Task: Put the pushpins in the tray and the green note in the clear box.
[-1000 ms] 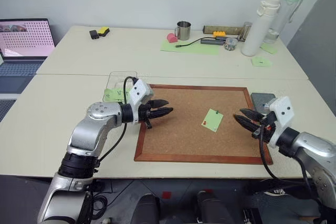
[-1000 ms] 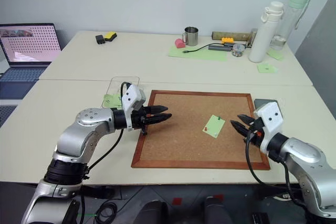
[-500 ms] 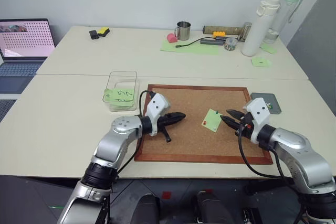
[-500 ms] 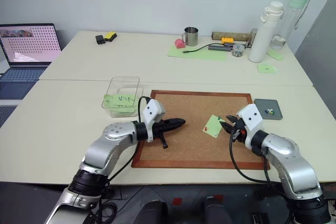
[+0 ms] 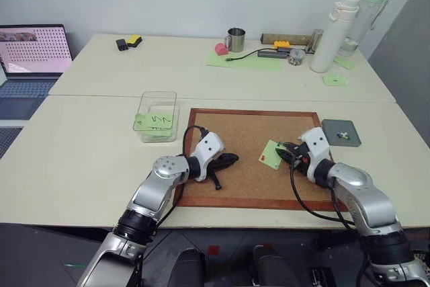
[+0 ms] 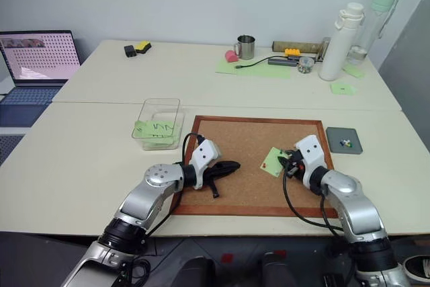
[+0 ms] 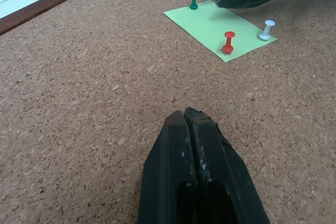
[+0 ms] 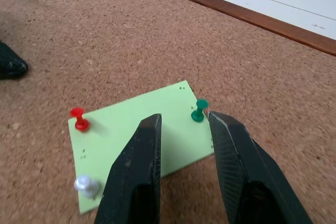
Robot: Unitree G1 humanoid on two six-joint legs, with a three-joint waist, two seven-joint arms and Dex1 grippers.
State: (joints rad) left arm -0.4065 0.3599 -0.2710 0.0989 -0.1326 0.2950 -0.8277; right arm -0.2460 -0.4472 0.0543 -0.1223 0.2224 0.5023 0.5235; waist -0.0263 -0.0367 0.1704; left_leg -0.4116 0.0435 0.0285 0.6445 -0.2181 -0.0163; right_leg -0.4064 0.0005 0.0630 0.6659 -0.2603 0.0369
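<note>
Left gripper is shut on nothing, tips rested on the corkboard, likely parked clear; right gripper is spread, nothing held, set over the green note to straddle the green pin. Note is pinned flat by red pin, green pin and a white pin. Further off, tray already holds pins and clear box holds scribbled notes

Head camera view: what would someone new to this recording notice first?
The wood-framed corkboard lies mid-table, both arms reaching in over it. The right hand hovers with open fingers over the green note, which is pinned by a red pushpin, a green pushpin and a white pin. The left hand sits shut on the cork, pointing at the note.
</note>
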